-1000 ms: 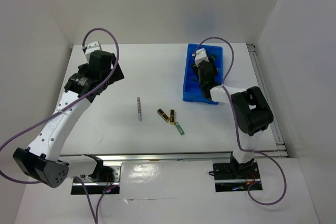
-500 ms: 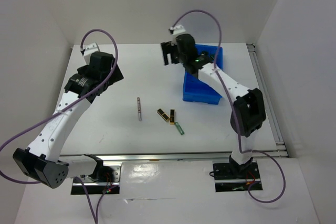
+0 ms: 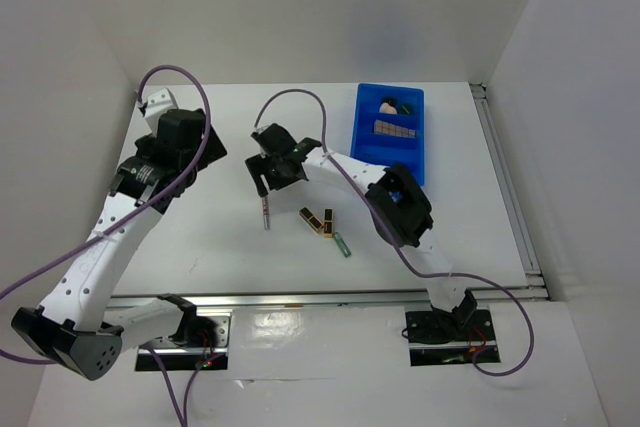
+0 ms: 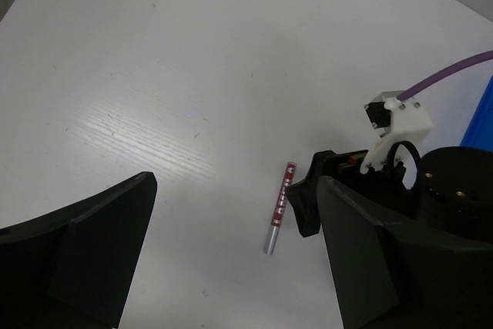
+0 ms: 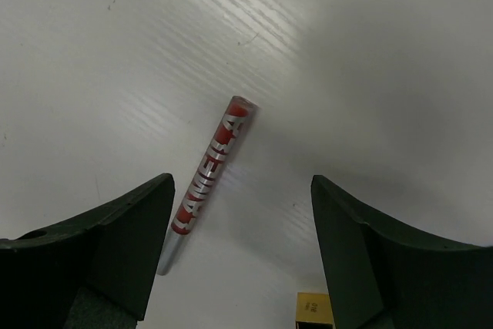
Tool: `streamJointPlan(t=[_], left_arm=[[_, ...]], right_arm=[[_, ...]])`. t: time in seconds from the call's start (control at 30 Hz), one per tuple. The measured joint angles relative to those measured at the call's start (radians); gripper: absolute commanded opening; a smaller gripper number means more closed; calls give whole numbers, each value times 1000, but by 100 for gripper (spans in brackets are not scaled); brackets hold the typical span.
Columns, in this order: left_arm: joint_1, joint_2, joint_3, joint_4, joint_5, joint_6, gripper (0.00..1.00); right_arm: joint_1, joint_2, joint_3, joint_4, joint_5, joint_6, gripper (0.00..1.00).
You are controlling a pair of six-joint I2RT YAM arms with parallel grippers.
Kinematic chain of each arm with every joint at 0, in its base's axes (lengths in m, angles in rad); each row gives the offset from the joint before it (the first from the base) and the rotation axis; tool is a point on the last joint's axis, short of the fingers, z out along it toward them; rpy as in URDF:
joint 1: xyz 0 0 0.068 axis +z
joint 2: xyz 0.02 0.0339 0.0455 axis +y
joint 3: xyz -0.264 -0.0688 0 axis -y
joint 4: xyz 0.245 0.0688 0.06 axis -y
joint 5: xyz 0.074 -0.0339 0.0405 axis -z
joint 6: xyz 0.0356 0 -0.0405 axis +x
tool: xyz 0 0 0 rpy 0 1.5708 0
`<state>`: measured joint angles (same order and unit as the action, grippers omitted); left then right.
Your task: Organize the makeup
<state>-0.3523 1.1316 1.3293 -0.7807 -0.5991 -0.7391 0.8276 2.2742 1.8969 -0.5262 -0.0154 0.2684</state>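
A slim red-and-silver pencil (image 3: pixel 266 217) lies on the table left of centre. My right gripper (image 3: pixel 266 189) hangs open just above its far end; in the right wrist view the pencil (image 5: pixel 208 175) lies near the left finger (image 5: pixel 115 240), inside the gap of the gripper (image 5: pixel 240 190). Two black-gold lipsticks (image 3: pixel 318 219) and a green tube (image 3: pixel 343 244) lie right of the pencil. My left gripper (image 3: pixel 195 154) is open and empty at the far left; its wrist view shows the pencil (image 4: pixel 280 207) ahead of the gripper (image 4: pixel 235 213). The peach sponge (image 3: pixel 388 105), a dark green pad (image 3: pixel 407 105) and the tan palette (image 3: pixel 393 127) lie in the bin.
The large blue bin (image 3: pixel 365 152) stands at the back right of the table. The right arm stretches across the table from the bin side to the pencil. A gold lipstick end (image 5: pixel 314 307) shows at the bottom of the right wrist view.
My right arm has swung from inside the blue bin leftward across the table and now hovers over the pencil. The left arm has shifted slightly.
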Motion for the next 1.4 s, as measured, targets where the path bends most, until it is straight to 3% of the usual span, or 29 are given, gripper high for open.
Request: streamJointPlan(t=[0.3,0.5,0.6,0.67,0.77,1.07,1.23,1.4], left_arm=[[0,-12,-27,5,3,1,99],[0,-12,-27,5,2,1,99],[0,-13,-30,7,2,1,99],[0,-14,-35,9,2,1,99],[0,-14,-36,11,2,2,99],[0,-17,-44,22,1,3,99],[0,-28,-54,26,1,5,99],[0,-28,-54,34,0,6,99]], right_arm=[[56,59,60,-36,39,8,56],[105,109,77,-25,116,6,48],[118,113,77,-21,137,4,35],[121,114,77,-20,146,7,15],[121,115,77,-19,169,8,1],[63,47,20,-5,215,3,0],[-64,-185,-138,117,222,-90,0],[-177,-462,-381,419,301,-256,0]])
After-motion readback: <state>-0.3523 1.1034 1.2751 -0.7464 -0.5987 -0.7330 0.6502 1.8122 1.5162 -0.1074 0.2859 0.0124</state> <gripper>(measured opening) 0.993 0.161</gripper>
